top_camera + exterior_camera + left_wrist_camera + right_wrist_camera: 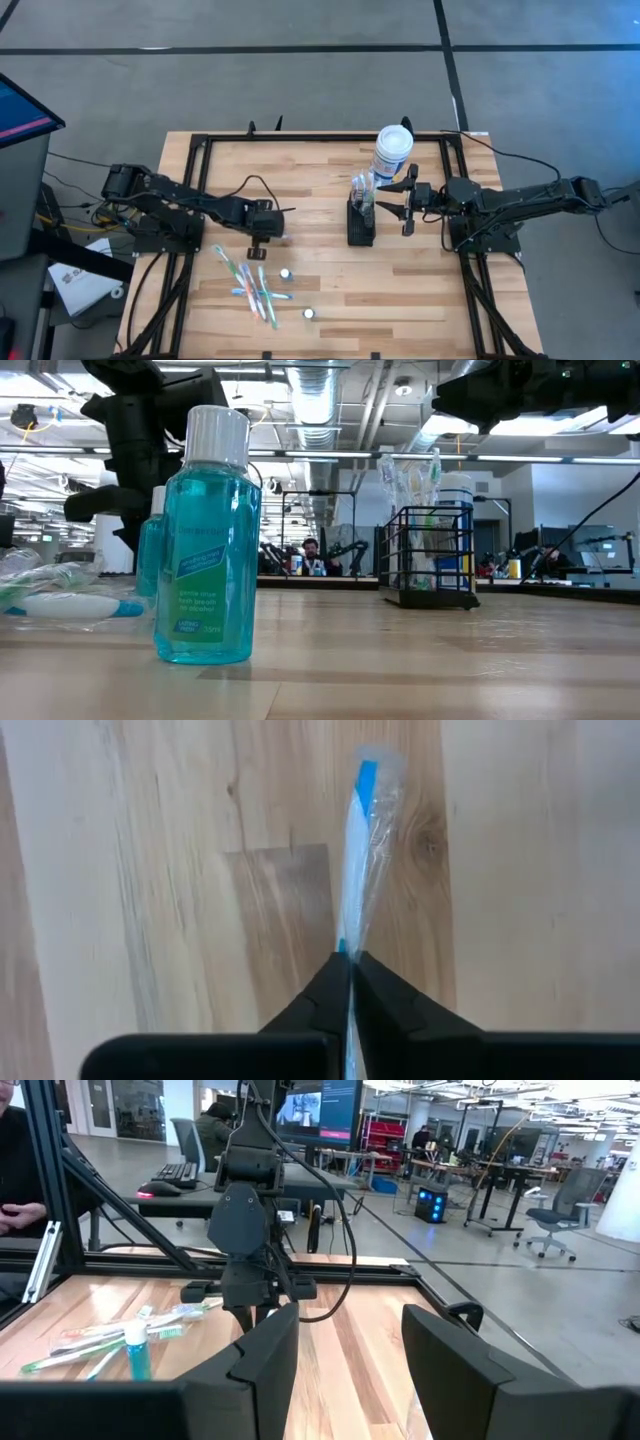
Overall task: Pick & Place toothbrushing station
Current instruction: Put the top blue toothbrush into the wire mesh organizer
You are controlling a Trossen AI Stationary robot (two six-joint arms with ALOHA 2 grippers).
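Left hand (350, 982) is clamped on a wrapped toothbrush (360, 860) lifted off the bench (320, 290), so one pick looks begun, while several brushes (250, 285) remain lying there and the toothbrushing station (360, 222) stands mid-bench beside the right hand (400, 205), whose fingers stand apart.

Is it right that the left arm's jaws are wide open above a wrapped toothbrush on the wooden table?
No. The left gripper has its jaws shut on the white and blue plastic-wrapped toothbrush over the light wooden table; the left wrist view shows it.
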